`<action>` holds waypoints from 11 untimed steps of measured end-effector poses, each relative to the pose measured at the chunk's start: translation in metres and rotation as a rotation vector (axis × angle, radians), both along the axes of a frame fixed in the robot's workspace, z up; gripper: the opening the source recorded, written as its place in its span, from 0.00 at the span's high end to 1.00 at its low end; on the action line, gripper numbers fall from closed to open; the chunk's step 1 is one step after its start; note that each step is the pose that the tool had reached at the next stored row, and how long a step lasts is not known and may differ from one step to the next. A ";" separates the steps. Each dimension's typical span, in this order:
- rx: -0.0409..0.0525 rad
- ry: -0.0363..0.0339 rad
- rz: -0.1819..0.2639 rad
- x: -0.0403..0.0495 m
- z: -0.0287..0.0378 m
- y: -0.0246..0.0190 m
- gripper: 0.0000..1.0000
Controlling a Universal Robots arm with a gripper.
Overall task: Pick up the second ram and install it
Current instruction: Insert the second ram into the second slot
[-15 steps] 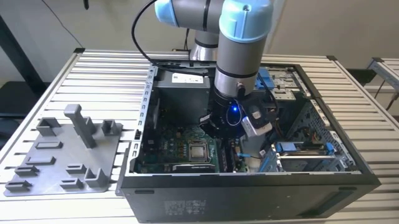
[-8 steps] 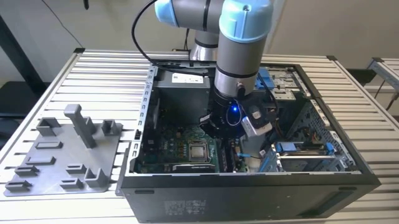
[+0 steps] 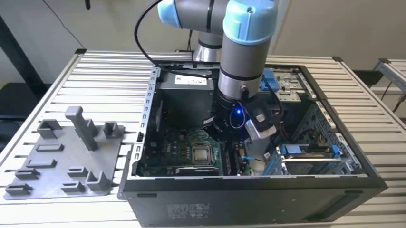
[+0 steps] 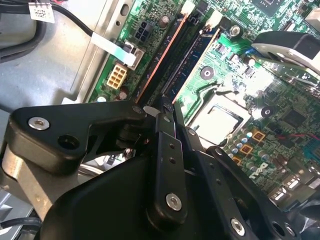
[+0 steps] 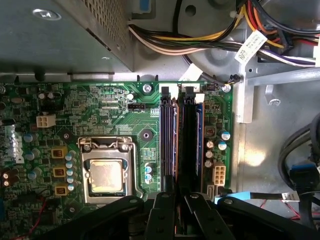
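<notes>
The second ram (image 5: pixel 187 145) is a long dark stick standing on edge in a memory slot on the green motherboard (image 5: pixel 100 110), next to a slot with a coppery strip (image 5: pixel 168 140). In the second wrist view the second ram (image 4: pixel 192 62) runs away from my fingertips. My gripper (image 5: pixel 177 197) is low over the slots with its black fingers (image 4: pixel 165 150) drawn close on the stick's near part. In the exterior view the arm's wrist (image 3: pixel 238 111) reaches down into the open computer case, above the slots (image 3: pixel 235 159).
The square silver chip (image 5: pixel 106 176) sits beside the slots. A power supply box (image 5: pixel 50 40) and bundled cables (image 5: pixel 200 42) lie beyond the board. The case wall (image 3: pixel 254 199) rings the work area. On the exterior view's left, a grey fixture tray (image 3: pixel 63 161) carries a tall post (image 3: pixel 82 126).
</notes>
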State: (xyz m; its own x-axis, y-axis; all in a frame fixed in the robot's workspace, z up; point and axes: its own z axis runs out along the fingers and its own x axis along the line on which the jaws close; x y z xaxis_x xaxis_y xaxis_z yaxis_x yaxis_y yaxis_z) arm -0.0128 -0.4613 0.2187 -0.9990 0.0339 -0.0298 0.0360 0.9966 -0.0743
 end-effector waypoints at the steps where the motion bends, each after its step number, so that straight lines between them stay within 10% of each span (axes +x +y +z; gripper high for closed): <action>1: -0.0001 0.0000 0.000 0.0000 0.0000 0.0000 0.86; 11: 0.0001 -0.0002 0.026 0.0000 -0.0008 0.0000 0.86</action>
